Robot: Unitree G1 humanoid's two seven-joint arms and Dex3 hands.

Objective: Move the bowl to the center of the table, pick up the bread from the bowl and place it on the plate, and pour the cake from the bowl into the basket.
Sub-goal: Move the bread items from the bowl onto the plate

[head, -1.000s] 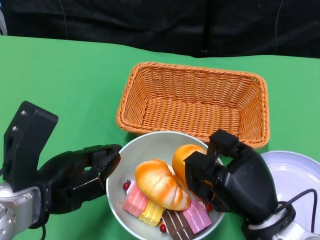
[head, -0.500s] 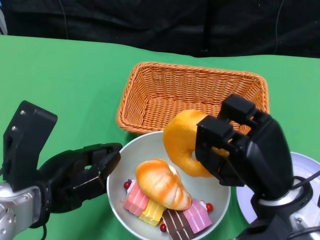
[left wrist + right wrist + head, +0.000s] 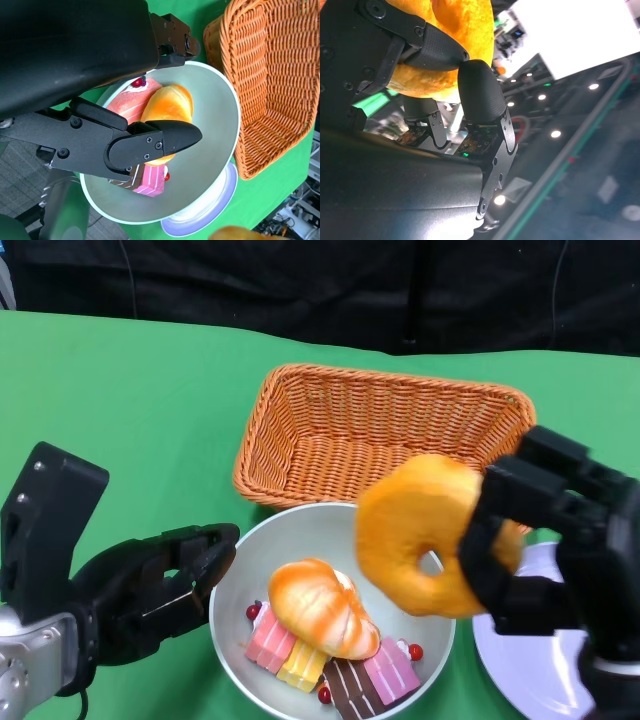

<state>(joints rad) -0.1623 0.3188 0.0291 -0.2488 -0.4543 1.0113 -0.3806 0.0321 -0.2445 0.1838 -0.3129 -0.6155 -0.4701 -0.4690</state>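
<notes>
Two hands work around the bowl, which sits on the green counter just in front of the basket. Nearest the camera, the left hand is at the bowl's left rim, its fingers apart just outside that rim; in the left wrist view one finger is seen against the bowl's inside while the others stay outside it. Whether it truly grips the rim cannot be told. Inside the bowl lie a bread roll and, toward the near edge, cake slices in pink, yellow and brown with small red cherries. To the bowl's right, the plate lies partly under the right hand. That hand is raised above the bowl's right side, clamped on a ring-shaped bread, its fingertips pressed into the orange crust. Beyond the bowl, the basket holds nothing visible.
</notes>
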